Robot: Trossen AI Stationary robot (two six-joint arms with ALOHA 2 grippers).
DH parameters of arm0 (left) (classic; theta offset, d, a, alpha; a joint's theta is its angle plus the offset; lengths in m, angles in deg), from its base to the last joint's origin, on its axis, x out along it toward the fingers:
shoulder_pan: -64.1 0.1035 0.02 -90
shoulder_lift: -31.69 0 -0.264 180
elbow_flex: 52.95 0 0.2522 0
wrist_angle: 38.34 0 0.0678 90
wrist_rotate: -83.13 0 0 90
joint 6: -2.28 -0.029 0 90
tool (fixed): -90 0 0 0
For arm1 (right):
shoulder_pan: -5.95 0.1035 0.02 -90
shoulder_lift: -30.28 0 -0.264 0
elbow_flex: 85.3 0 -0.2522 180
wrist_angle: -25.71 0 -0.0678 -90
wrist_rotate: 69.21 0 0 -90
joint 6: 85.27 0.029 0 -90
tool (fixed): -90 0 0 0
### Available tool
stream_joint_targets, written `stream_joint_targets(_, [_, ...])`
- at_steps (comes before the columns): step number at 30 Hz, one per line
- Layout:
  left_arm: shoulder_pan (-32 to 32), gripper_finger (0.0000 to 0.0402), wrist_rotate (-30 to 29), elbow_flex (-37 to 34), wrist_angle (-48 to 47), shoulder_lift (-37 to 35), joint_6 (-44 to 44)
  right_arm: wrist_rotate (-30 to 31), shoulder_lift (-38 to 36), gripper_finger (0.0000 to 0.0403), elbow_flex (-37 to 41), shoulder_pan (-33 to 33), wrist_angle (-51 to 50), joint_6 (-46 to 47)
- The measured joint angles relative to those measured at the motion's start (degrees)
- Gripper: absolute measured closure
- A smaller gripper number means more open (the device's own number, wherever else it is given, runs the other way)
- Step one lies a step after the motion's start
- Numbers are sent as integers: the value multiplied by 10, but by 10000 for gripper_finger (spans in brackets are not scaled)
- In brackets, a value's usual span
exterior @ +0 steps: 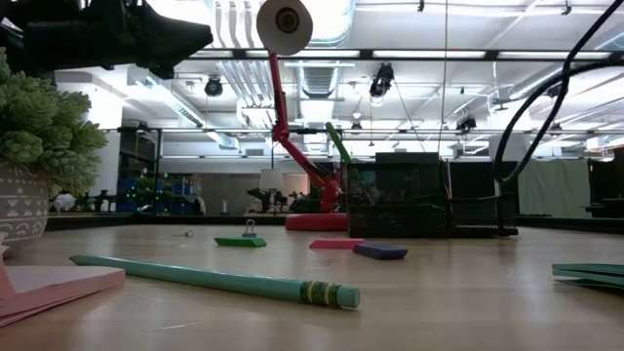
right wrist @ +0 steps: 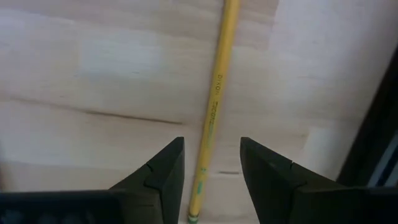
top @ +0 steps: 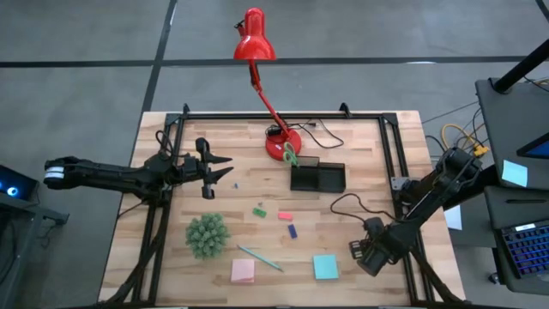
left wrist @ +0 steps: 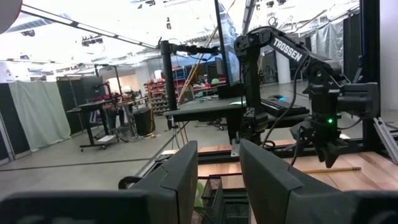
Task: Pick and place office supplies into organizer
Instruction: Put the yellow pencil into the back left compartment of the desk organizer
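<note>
Pencil (right wrist: 214,106) lies between open right gripper's (right wrist: 211,171) fingers.

Two sticky pads, pink (top: 243,271) and blue (top: 325,267); three small pieces (top: 286,215); two pencils, teal (top: 260,257) and yellow (right wrist: 213,112); one scissors (top: 290,155); one tray (top: 318,178).

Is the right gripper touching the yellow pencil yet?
Apart. The right wrist view shows the yellow pencil lying between the open right gripper fingers, wood visible either side.
</note>
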Motion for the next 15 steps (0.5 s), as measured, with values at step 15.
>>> stream_joint_targets(15, [0, 294, 0, 0, 0, 0, 0, -5, -1, 257, 42, -3, 63, 0])
